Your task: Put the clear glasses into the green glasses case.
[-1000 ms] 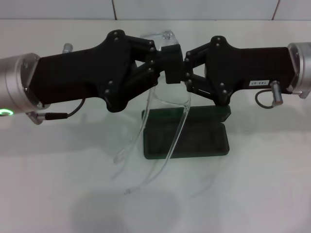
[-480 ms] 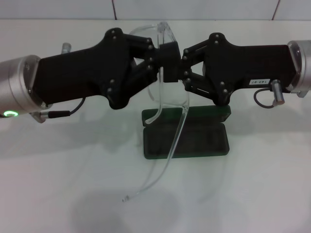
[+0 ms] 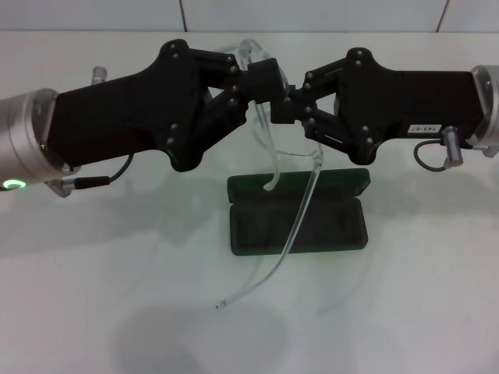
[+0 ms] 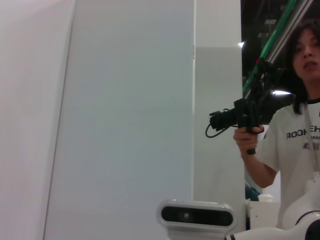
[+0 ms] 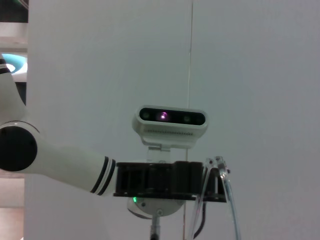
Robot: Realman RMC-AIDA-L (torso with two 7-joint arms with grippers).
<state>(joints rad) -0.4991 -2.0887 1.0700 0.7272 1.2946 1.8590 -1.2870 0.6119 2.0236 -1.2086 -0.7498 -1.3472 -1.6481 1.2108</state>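
Note:
The clear glasses (image 3: 304, 204) hang in the air above the green glasses case (image 3: 335, 226), which lies open on the white table with its lid (image 3: 343, 181) folded back. My left gripper (image 3: 263, 78) reaches in from the left and is shut on the top of the frame. From the right, my right gripper (image 3: 285, 109) meets it, shut on the frame beside it. One clear arm hangs short over the lid. The other trails long across the case toward the table front. The right wrist view shows the clear glasses (image 5: 222, 172) against a black gripper body.
The white table (image 3: 421, 312) stretches around the case, with a tiled wall behind it. In the left wrist view a person (image 4: 295, 125) holding a camera rig stands beyond the right arm's wrist camera (image 4: 196, 216).
Both grippers have barely moved. The glasses have turned. One arm has swung in from the left to hang short over the lid, and the long arm has moved right.

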